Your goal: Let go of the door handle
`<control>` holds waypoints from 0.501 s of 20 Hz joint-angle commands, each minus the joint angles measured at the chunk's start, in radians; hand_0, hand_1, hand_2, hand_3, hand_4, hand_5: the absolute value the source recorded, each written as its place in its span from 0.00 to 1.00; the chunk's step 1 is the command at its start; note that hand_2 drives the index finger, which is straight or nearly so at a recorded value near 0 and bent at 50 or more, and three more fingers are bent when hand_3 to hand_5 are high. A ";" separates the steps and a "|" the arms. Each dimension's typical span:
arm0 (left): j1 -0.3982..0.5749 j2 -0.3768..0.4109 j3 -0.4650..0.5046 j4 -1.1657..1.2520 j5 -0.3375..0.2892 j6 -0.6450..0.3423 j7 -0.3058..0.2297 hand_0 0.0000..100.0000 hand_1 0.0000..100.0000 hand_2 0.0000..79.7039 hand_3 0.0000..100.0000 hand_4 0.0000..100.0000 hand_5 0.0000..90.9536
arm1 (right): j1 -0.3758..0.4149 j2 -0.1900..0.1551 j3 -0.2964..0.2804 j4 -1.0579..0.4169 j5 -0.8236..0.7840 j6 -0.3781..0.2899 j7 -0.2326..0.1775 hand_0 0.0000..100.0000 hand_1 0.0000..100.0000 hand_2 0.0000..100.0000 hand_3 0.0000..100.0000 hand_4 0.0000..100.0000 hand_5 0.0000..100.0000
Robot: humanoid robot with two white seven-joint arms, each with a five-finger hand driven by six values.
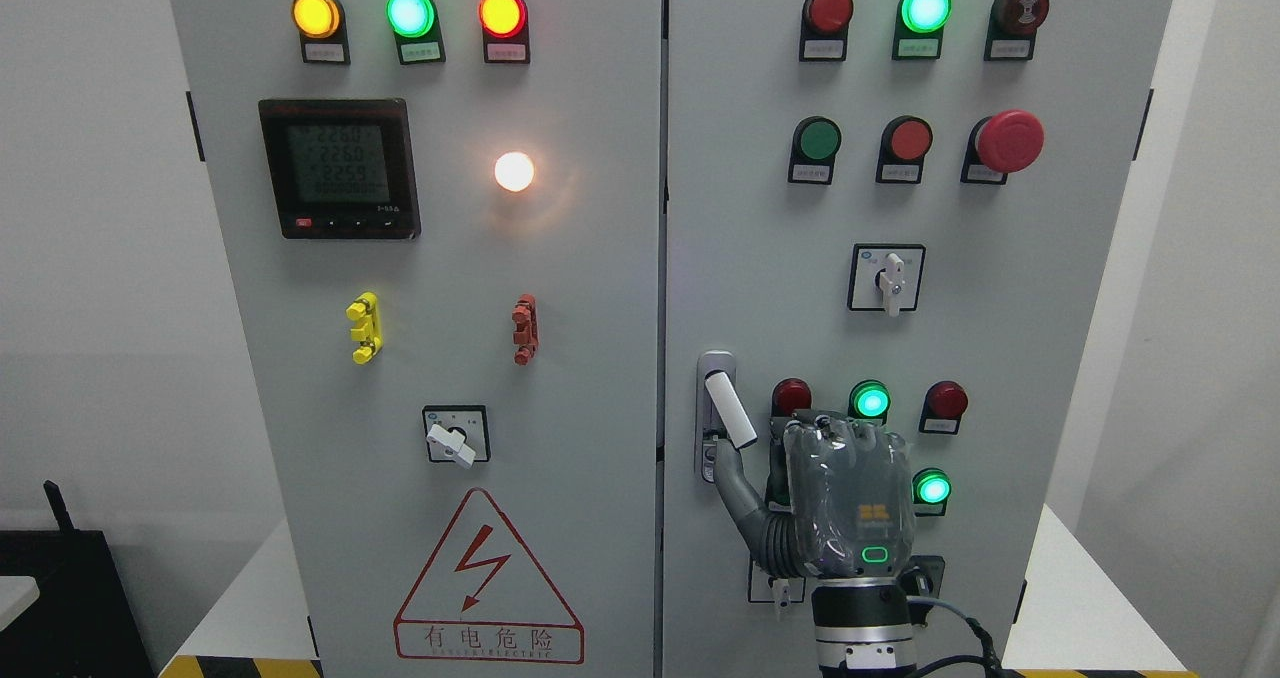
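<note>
Head view: looks straight at a tall grey metal electrical cabinet (600,258) with two doors, split by a dark vertical seam near the middle. Shows the right hand (845,503), grey and translucent-shelled with a green-lit ring near the wrist, raised in front of the lower part of the right door, back of the hand toward the camera. Arm comes in from the bottom edge, right of the middle. Thumb (735,488) stretched up and left, its tip at the foot of the silver handle plate; remaining digits are curled into a fist, wrapped around nothing. Cannot tell whether the thumb tip actually touches the plate.

Places the white lever-style door handle (729,410) on the left edge of the right door, tilted with its lower end swung out to the right, against the thumb and just up-left of the knuckles.

Above and right of the hand: small round green lit indicator lamps (870,401), flanked by dark red ones. Higher up: a big red mushroom stop button (1010,141) and a white rotary selector switch (891,278). On the left door: a black digital meter display (340,168), a glowing white lamp (514,171), and a red triangular lightning warning sign (488,578). No left arm anywhere.
</note>
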 commanded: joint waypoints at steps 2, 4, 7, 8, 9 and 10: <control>0.000 0.000 -0.012 -0.015 0.000 0.000 0.000 0.12 0.39 0.00 0.00 0.00 0.00 | -0.002 -0.004 -0.013 -0.003 0.003 -0.001 -0.001 0.49 0.44 1.00 1.00 1.00 0.99; 0.000 0.000 -0.012 -0.015 0.000 0.000 0.000 0.12 0.39 0.00 0.00 0.00 0.00 | -0.004 -0.006 -0.013 -0.003 0.003 -0.001 0.000 0.49 0.44 1.00 1.00 1.00 0.99; 0.000 0.000 -0.012 -0.015 0.000 0.000 0.000 0.12 0.39 0.00 0.00 0.00 0.00 | -0.004 -0.007 -0.013 -0.003 0.003 -0.001 0.000 0.49 0.44 1.00 1.00 1.00 0.99; 0.000 0.000 -0.012 -0.015 0.000 0.000 0.000 0.12 0.39 0.00 0.00 0.00 0.00 | -0.004 -0.007 -0.014 -0.003 0.003 -0.001 0.000 0.49 0.44 1.00 1.00 1.00 0.99; 0.000 0.000 -0.012 -0.015 0.000 0.000 0.000 0.12 0.39 0.00 0.00 0.00 0.00 | -0.004 -0.007 -0.014 -0.003 0.003 -0.001 -0.001 0.49 0.44 1.00 1.00 1.00 0.99; 0.000 0.000 -0.012 -0.015 0.000 0.000 0.000 0.12 0.39 0.00 0.00 0.00 0.00 | -0.004 -0.006 -0.014 -0.003 0.005 0.000 0.000 0.49 0.44 1.00 1.00 1.00 0.99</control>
